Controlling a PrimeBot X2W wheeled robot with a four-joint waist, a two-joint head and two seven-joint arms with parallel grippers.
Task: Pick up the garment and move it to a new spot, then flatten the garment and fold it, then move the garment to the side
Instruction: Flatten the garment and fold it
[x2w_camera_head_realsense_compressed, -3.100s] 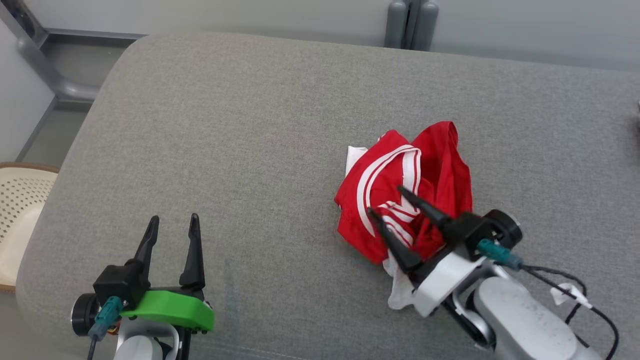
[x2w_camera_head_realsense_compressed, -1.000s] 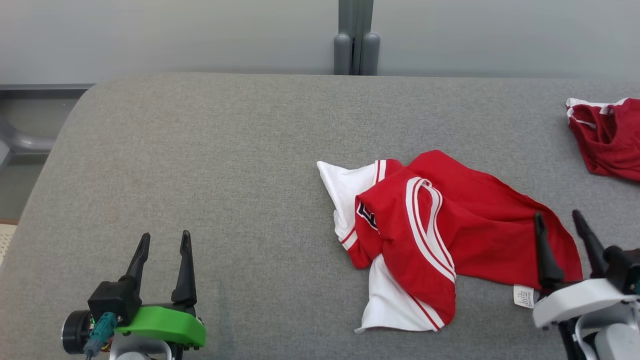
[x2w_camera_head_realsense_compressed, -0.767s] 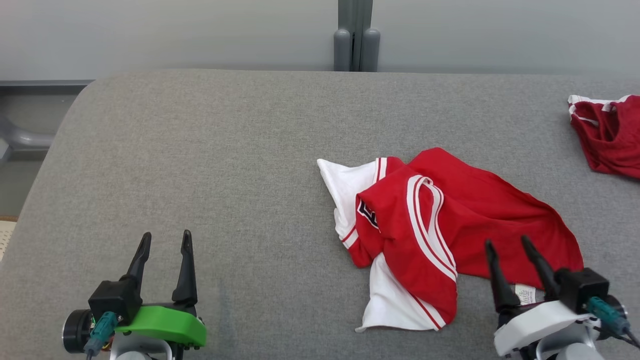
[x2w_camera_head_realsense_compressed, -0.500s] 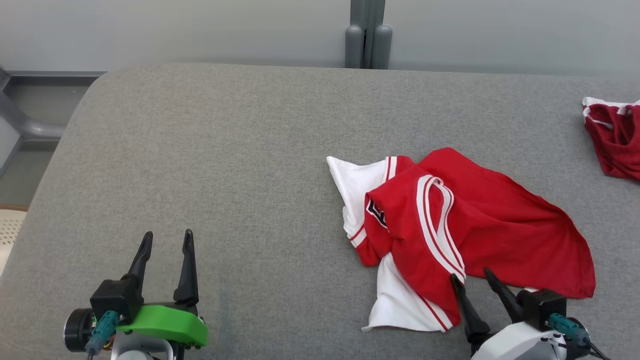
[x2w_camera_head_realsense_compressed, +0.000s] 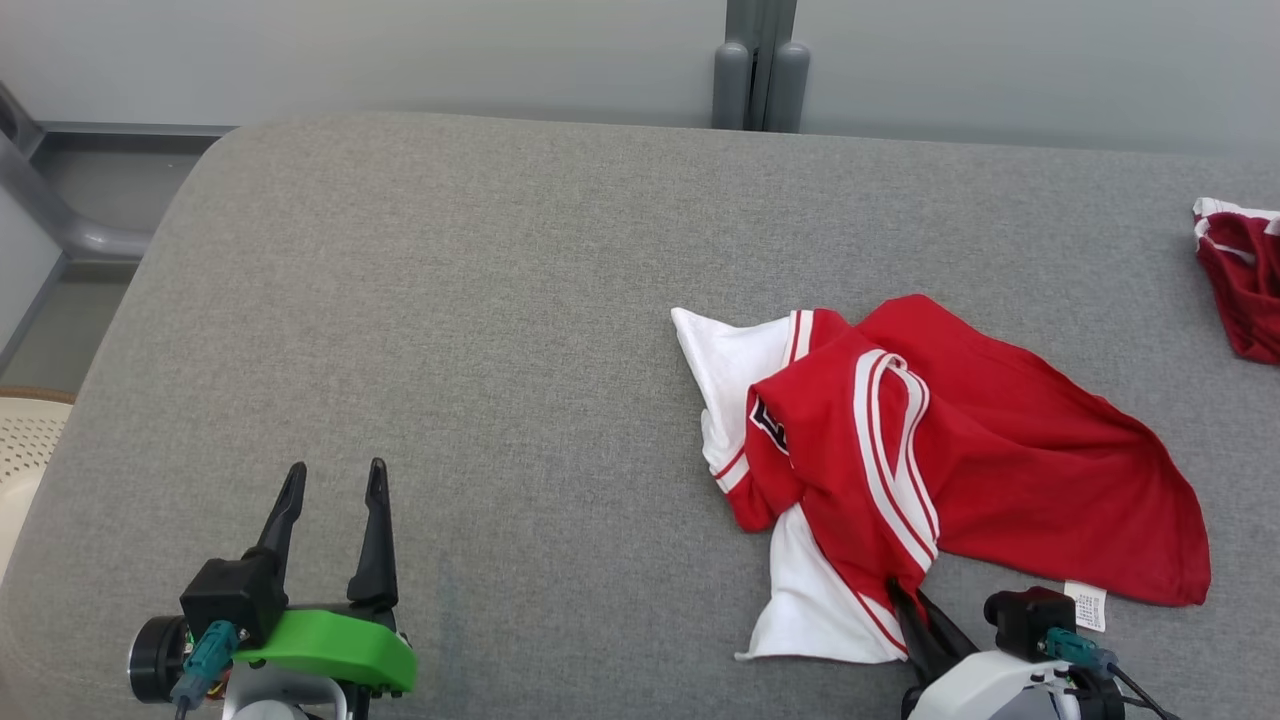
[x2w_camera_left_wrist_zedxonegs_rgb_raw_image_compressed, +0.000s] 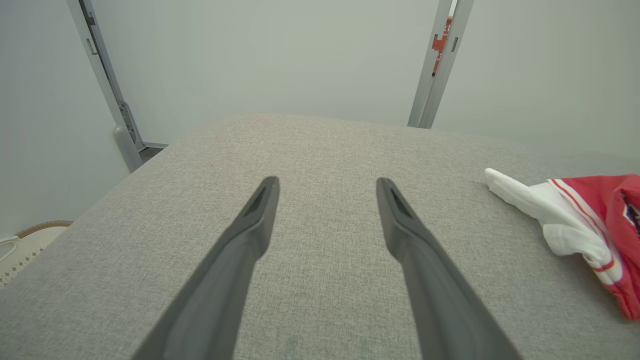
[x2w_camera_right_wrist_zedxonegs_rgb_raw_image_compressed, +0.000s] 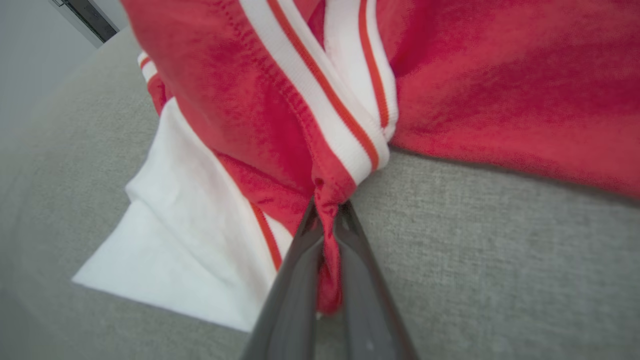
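The garment (x2w_camera_head_realsense_compressed: 960, 470) is a red and white shirt with white stripes, lying crumpled on the right half of the grey padded table (x2w_camera_head_realsense_compressed: 450, 330). My right gripper (x2w_camera_head_realsense_compressed: 905, 600) sits at the garment's near edge, shut on a pinch of its red fabric. The right wrist view shows that red fold (x2w_camera_right_wrist_zedxonegs_rgb_raw_image_compressed: 327, 240) squeezed between the two dark fingers, just below the striped hem (x2w_camera_right_wrist_zedxonegs_rgb_raw_image_compressed: 345, 135). My left gripper (x2w_camera_head_realsense_compressed: 333, 485) hovers open over bare table at the lower left, well clear of the garment (x2w_camera_left_wrist_zedxonegs_rgb_raw_image_compressed: 590, 225).
A second, darker red garment (x2w_camera_head_realsense_compressed: 1245, 290) lies at the table's far right edge. A grey post (x2w_camera_head_realsense_compressed: 760, 60) stands behind the table against the wall. A cream perforated basket (x2w_camera_head_realsense_compressed: 25, 440) sits off the table's left side.
My right gripper has moved left along the garment's near edge and shut on its red fabric. The head camera has shifted a little. The left arm has stayed put.
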